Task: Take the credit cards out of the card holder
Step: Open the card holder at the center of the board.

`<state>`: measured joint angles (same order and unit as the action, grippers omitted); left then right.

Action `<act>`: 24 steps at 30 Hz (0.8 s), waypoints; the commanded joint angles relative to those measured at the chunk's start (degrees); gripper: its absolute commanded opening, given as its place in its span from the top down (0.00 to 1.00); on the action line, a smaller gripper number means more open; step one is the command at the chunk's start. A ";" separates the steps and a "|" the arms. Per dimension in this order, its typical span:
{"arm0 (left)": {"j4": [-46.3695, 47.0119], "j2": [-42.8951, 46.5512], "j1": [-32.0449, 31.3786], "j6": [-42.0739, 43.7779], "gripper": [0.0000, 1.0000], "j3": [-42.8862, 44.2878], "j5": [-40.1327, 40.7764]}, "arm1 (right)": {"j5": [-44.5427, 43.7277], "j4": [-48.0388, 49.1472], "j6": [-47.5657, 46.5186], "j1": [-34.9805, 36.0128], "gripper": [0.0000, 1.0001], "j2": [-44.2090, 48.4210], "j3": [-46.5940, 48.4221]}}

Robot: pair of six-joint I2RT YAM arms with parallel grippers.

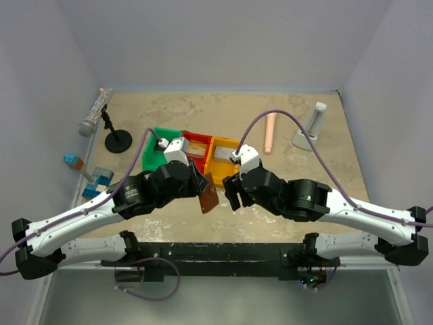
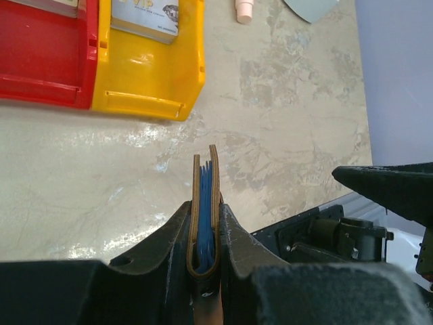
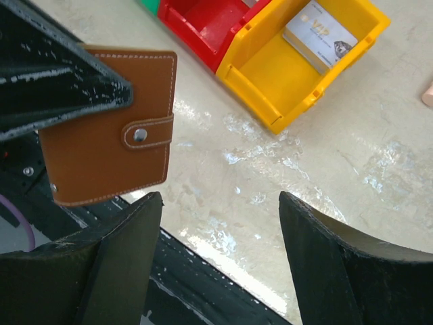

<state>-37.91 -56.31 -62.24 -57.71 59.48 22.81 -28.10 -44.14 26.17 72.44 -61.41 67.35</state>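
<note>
Both arms rise from the near edge of the table (image 1: 304, 122), elbows pushed outward and forearms angled inward, so the two wrists meet over the middle of the near half. The left gripper (image 2: 205, 217) is clenched on the card holder (image 3: 101, 135), pinching it near its folded spine and holding it up off the table, tilted, with its brown cover facing the other arm. The holder's snap strap (image 3: 145, 133) is fastened (from the left wrist view, blue shows between the two brown covers). The right gripper (image 3: 220, 203) is released, its jaws spread wide with nothing between them, pointing down just to the right of the holder and not touching it. Beyond the wrists stand three bins in a touching row: the green bin (image 1: 159, 145), the red bin (image 3: 203, 27) and the yellow bin (image 3: 270, 101). A pale small box lies in the yellow one.
</note>
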 commanded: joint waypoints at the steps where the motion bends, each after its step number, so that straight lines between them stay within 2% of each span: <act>1: -5.15 -2.04 -1.83 -8.37 1.00 4.50 5.67 | -3.91 2.48 2.83 0.33 0.27 -0.73 3.49; 12: -2.78 -3.10 -3.07 -15.32 1.00 4.06 4.09 | -1.70 2.31 5.38 1.21 0.32 -6.00 6.03; 24: -0.68 -2.57 -3.15 -16.73 1.00 2.31 1.72 | 0.32 1.96 5.47 1.47 0.33 -9.34 7.53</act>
<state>-41.25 -59.77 -65.01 -72.82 61.56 25.23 -28.25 -42.85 30.48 73.52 -69.97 71.61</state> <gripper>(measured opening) 0.227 0.672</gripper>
